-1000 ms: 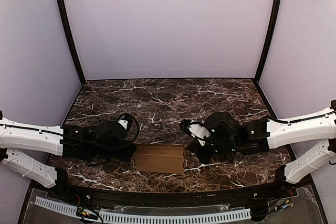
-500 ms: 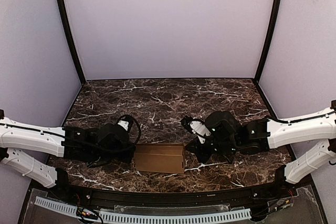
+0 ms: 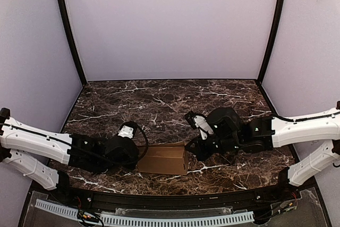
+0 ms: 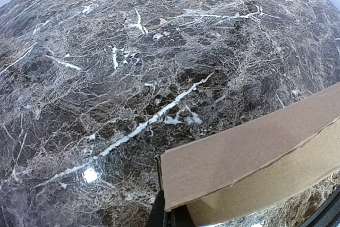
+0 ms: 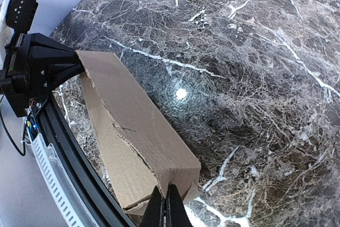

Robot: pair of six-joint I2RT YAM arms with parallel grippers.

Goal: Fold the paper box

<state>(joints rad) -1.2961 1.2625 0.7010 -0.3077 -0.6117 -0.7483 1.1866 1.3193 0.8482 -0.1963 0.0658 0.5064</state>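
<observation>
The paper box [image 3: 163,159] is a slim brown cardboard carton lying near the front edge of the marble table [image 3: 159,104]. Its top seam is partly split. My left gripper [image 3: 137,156] is at the box's left end. In the left wrist view the box [image 4: 255,152] fills the lower right, and the gripper [image 4: 171,217] is shut on its near corner edge. My right gripper [image 3: 190,149] is at the box's right end. In the right wrist view the gripper [image 5: 167,208] is shut on the end wall of the box [image 5: 133,120].
A black rail [image 3: 170,201] and a white slotted strip [image 3: 159,219] run along the table's front edge, close under the box. Lilac walls enclose the back and sides. The left arm's black wrist [image 5: 37,62] shows at the box's far end in the right wrist view.
My left gripper has closed on the box's left end. My right gripper has shifted slightly up and left at the right end. The box is still in about the same place.
</observation>
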